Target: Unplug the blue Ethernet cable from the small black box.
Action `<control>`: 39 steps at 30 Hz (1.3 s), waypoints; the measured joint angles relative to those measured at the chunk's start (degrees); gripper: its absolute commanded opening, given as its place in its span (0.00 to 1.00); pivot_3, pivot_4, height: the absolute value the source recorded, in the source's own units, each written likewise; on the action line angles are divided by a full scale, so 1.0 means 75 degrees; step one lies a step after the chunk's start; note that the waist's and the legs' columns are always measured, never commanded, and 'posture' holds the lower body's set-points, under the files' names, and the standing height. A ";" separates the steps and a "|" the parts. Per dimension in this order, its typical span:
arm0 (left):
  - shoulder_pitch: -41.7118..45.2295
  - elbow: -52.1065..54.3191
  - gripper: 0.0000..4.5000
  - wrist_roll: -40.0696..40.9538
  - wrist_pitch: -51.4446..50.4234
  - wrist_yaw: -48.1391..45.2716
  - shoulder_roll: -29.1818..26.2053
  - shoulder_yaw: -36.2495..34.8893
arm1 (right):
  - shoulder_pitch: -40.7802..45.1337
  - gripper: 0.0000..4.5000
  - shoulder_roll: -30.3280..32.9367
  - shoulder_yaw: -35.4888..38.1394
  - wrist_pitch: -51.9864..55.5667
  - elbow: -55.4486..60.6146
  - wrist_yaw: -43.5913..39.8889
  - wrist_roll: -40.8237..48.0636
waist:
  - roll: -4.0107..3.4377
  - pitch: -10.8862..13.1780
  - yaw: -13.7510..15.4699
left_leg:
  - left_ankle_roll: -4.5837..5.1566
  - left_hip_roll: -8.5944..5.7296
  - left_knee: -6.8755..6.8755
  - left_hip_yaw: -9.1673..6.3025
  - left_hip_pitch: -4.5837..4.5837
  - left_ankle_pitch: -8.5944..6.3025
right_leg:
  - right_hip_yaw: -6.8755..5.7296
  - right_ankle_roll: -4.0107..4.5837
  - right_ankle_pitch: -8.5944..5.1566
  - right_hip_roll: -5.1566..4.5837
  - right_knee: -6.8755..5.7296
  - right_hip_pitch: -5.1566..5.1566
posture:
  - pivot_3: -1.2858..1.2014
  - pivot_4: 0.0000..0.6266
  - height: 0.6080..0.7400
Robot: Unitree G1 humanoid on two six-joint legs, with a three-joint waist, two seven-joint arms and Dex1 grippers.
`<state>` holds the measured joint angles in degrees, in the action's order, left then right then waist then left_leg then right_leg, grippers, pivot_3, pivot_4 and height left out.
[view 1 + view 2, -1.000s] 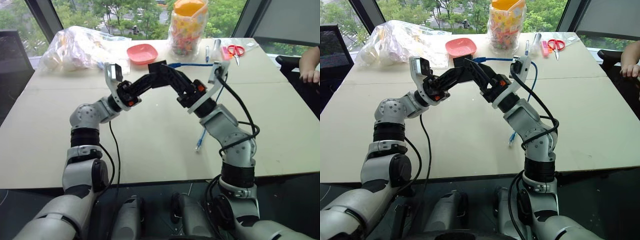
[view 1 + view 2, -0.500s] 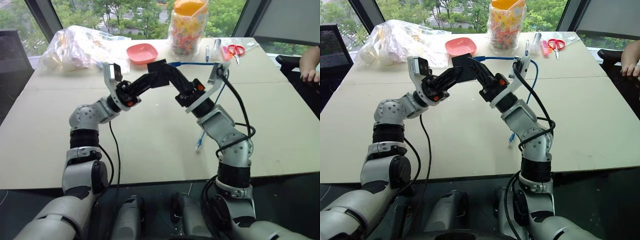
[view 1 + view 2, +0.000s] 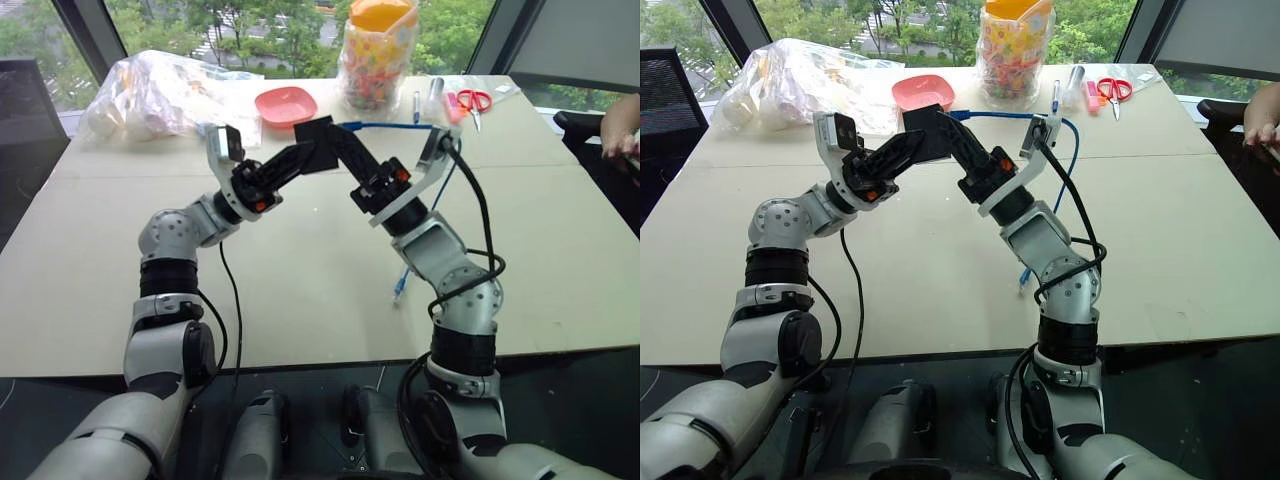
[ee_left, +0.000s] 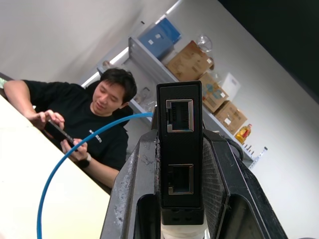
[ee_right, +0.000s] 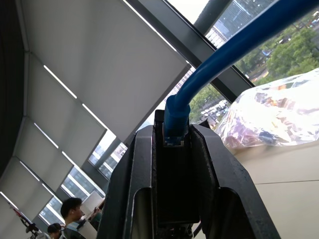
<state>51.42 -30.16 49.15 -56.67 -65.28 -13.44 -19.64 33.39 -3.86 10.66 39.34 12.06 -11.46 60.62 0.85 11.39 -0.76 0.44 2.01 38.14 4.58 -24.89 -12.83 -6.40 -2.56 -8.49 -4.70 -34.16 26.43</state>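
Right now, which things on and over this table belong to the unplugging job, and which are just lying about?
In the job:
- small black box, clamped in the left gripper
- blue cable, its plug end in the black box's port

Lying about:
- pink bowl
- candy jar
- plastic bag
- scissors
- pen

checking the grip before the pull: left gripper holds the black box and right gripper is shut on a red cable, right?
Not quite: the cable is blue, not red, as the right wrist view shows. The left gripper does hold the black box, but the right gripper's fingers are around the box too, not that cable's plug end.
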 measured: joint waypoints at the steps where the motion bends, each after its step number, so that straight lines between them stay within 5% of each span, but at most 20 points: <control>1: -0.0016 0.0011 0.11 -0.0028 0.0064 0.0037 0.0001 0.0059 | 0.0000 0.43 0.0000 -0.0020 -0.0069 -0.0004 0.0014 -0.0080 | 0.0000 0.0000 0.0001 | 0.0000 0.0000 0.0000 0.0000 0.0000 0.0000 | 0.0000 0.0001 -0.0001 0.0000 0.0000 0.0000 | 0.52 0.24 1.00; 3: -0.0072 0.0010 0.11 -0.0064 0.0120 0.0100 0.0014 0.0138 | 0.0000 0.64 0.0015 -0.0136 -0.0126 -0.0004 0.0011 -0.0183 | 0.0000 0.0000 0.0001 | 0.0000 0.0000 0.0000 0.0000 -0.0001 0.0000 | 0.0000 0.0005 -0.0003 0.0000 0.0000 0.0001 | 0.52 0.24 1.00; 24: -0.0107 -0.0017 0.11 -0.0089 0.0281 0.0183 -0.0027 0.0262 | -0.0357 0.64 0.0083 -0.0170 -0.0347 -0.0013 0.0000 -0.0402 | 0.0000 0.0000 0.0002 | 0.0000 0.0000 -0.0001 -0.0002 -0.0011 0.0000 | -0.0002 0.0010 -0.0007 0.0000 0.0005 0.0008 | 0.52 0.24 1.00; 27: -0.0108 -0.0016 0.11 -0.0089 0.0280 0.0199 -0.0027 0.0262 | -0.0366 0.46 0.0073 -0.0161 -0.0387 -0.0013 0.0004 -0.0403 | 0.0000 0.0000 0.0002 | 0.0000 0.0001 -0.0001 -0.0003 -0.0012 0.0000 | -0.0003 0.0012 -0.0008 0.0000 0.0005 0.0009 | 0.52 0.24 1.00; 31: -0.0108 -0.0027 0.11 -0.0070 0.0274 0.0237 -0.0027 0.0249 | -0.0366 0.01 0.0049 -0.0115 -0.0504 -0.0011 -0.0007 -0.0389 | 0.0000 0.0000 0.0002 | 0.0000 0.0001 -0.0001 -0.0004 -0.0015 -0.0001 | -0.0003 0.0013 -0.0009 0.0000 0.0007 0.0011 | 0.52 0.24 1.00; 39: -0.0106 -0.0029 0.11 -0.0030 0.0268 0.0238 -0.0027 0.0248 | -0.0368 0.00 -0.0002 -0.0120 -0.0583 -0.0015 -0.0019 -0.0378 | 0.0000 0.0000 0.0003 | 0.0000 0.0000 -0.0001 -0.0005 -0.0029 0.0000 | -0.0005 0.0011 -0.0007 0.0000 0.0008 0.0023 | 0.52 0.24 1.00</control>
<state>50.62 -30.38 48.92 -54.66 -63.49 -13.64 -17.79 30.63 -3.87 9.76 34.96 11.95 -11.61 57.78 0.85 11.40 -0.74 0.44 2.01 38.13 4.54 -25.11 -12.84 -6.44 -2.48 -8.55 -4.70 -34.11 26.60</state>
